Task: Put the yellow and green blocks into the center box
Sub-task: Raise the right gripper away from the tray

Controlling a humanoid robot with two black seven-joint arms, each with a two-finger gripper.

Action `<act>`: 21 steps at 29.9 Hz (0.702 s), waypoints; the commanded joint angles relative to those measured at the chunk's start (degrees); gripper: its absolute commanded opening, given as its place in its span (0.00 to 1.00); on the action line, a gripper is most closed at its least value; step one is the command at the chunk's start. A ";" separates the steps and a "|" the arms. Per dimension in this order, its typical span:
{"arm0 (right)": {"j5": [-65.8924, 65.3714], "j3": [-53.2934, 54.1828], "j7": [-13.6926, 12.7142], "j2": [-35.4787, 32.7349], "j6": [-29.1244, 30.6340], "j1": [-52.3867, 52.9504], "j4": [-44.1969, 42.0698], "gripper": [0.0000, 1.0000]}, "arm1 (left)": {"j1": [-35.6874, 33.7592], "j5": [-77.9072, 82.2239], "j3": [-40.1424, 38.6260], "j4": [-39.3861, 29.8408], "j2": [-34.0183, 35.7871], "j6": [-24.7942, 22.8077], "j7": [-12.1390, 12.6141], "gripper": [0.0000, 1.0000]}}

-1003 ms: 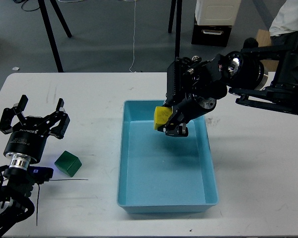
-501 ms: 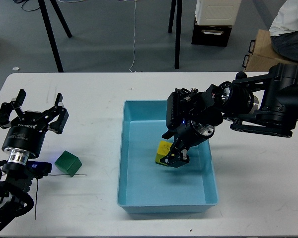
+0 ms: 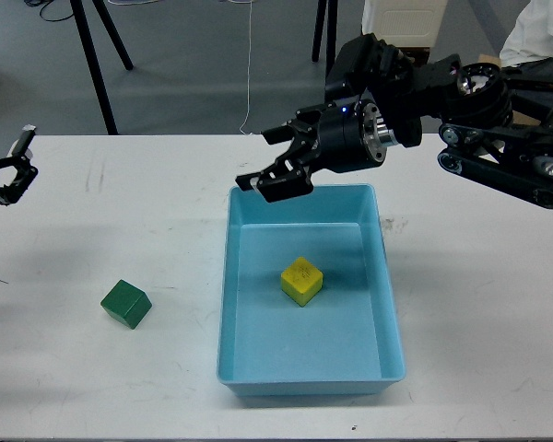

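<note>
The yellow block (image 3: 301, 281) lies loose on the floor of the light blue center box (image 3: 244, 368), about at its middle. The dark green block (image 3: 126, 304) sits on the white table to the left of the box. My right gripper (image 3: 265, 158) is open and empty, raised above the box's far left corner. My left gripper (image 3: 9, 173) is at the far left edge of the view, mostly cut off. Its visible fingers stand spread and hold nothing, far up and left of the green block.
The white table (image 3: 479, 322) ends close to the box's near wall. Behind the table are black tripod legs (image 3: 97, 64), a black-and-white cabinet (image 3: 396, 41), a cardboard box (image 3: 487, 69) and a seated person (image 3: 544, 32).
My right gripper has let go of the yellow block in the box, opened, and risen up and to the left. My left arm has drawn back to the upper left, away from the green block.
</note>
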 commanded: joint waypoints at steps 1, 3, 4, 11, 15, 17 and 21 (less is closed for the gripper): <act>9.83 7.36 0.01 4.02 -0.24 -1.44 -1.45 0.99 | -2.56 15.70 -0.18 3.97 2.07 -5.07 -0.01 1.00; 15.11 10.17 0.01 5.78 -0.50 -2.76 -2.25 0.99 | -3.88 27.29 -0.09 4.77 2.34 -6.57 -0.01 1.00; 17.49 11.32 0.01 6.23 -0.85 -3.72 -2.34 0.99 | -4.32 33.10 -0.53 4.77 2.34 -6.66 -0.01 0.99; 30.16 18.87 0.01 6.32 -7.79 -16.19 -1.90 0.99 | -9.77 72.05 -1.32 3.02 4.89 -6.84 -0.01 0.97; 30.78 28.09 0.01 3.08 -9.55 -24.37 0.55 0.99 | -10.30 82.36 -1.50 -2.51 5.77 -6.23 -0.01 0.97; 30.87 32.14 0.01 -0.08 -9.73 -27.97 3.27 0.99 | -10.82 84.74 -1.24 -4.62 6.20 -6.40 -0.01 0.97; 31.13 39.79 0.01 -6.85 -10.43 -37.80 11.62 0.99 | -13.81 94.83 -0.36 -8.22 6.39 -7.54 -0.01 0.99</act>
